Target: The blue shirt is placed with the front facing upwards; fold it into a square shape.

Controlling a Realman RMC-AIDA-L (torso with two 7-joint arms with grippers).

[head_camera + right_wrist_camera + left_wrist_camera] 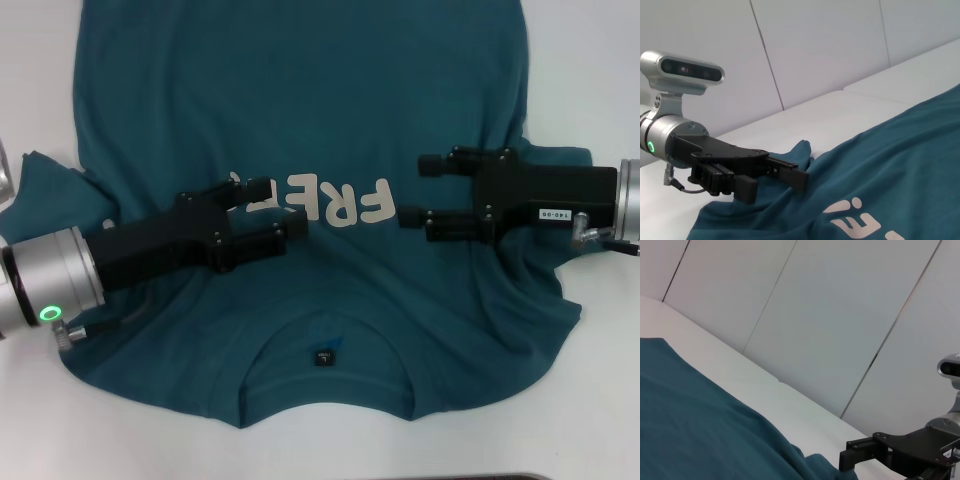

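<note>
Shirt (pixel 300 120) lies flat beneath both spread-fingered hands, left (pixel 272 212) and right (pixel 415 190), flanking its lettering.

The head camera looks steeply down, from fairly close, on the blue shirt (pixel 300 120) spread over the white desk (pixel 590 70), with both arms reaching in from the sides. The left wrist camera sits low, looking across the shirt toward a panelled wall (pixel 830 315); the right tool (pixel 852 459) shows at its edge. The right wrist camera, also low, faces the opposite way, catching the left tool (pixel 790 172) and, probably, the shirt's white lettering (pixel 860 222). All three views show the shirt.
</note>
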